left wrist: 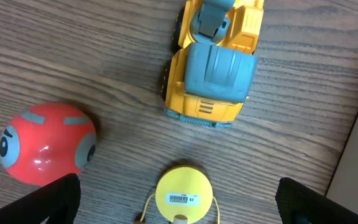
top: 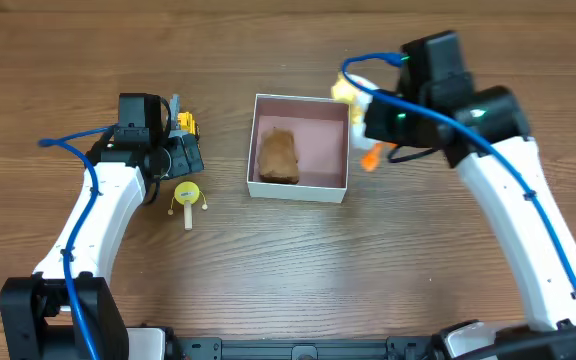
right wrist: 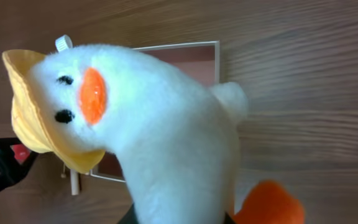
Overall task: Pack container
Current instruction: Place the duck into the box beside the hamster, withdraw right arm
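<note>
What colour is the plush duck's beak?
Orange. The beak of the white plush duck shows best in the right wrist view.

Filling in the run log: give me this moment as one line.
task: pack container | right gripper: holding plush duck at container corner | left gripper: open near yellow truck | in container: brown toy

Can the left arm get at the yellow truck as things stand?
Probably yes. The yellow truck stands clear just ahead of the left gripper, whose fingers are spread. The red toy is off to one side; the round yellow toy lies nearer and might be nudged.
</note>
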{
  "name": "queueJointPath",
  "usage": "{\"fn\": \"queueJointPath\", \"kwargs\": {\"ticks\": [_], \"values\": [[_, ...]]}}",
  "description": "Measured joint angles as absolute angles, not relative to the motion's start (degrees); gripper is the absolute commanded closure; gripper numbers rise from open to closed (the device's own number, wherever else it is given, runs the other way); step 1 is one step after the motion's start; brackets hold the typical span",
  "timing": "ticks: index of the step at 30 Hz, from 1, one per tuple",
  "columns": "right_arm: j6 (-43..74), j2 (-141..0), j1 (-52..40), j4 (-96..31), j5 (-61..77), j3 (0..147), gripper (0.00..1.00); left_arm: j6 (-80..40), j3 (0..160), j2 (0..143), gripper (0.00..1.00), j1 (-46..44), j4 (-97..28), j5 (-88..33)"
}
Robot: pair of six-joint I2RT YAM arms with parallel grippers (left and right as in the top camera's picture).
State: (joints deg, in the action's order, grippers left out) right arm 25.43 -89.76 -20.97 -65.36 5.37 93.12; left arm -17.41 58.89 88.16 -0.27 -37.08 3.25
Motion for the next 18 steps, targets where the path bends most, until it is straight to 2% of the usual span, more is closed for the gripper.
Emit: {"fn": "queueJointPath", "kwargs": {"ticks": [6, 9, 12, 15, 16, 18], "values": [[38.26, -100.12, -31.18, -53.32, -1.43, 86.5, 0.95, -17.41, 58.89, 88.16, 0.0, -0.27, -37.1, 3.22], [41.08, -105.47, -31.11, -50.61, -3.36, 85.91, 0.73, -17.41, 58.89, 88.16, 0.0, -0.27, -37.1, 3.22], [42.39, -108.33, -31.11, -47.51, -5.96, 85.69, 0.36, -17.41, 58.89, 88.16, 0.0, -0.27, -37.1, 3.22], [39.4, -108.31, -31.11, -45.6, -6.42, 85.69, 0.31, -17.41, 58.89, 88.16, 0.0, -0.27, -37.12, 3.22], [37.98, -108.31, -31.11, -45.69, -6.42, 85.69, 0.23, -17.41, 58.89, 88.16, 0.0, -0.27, -37.1, 3.22], [35.11, -108.29, -31.11, -46.83, -6.39, 86.04, 0.15, -17.41, 58.89, 88.16, 0.0, -0.27, -37.08, 3.22]]}}
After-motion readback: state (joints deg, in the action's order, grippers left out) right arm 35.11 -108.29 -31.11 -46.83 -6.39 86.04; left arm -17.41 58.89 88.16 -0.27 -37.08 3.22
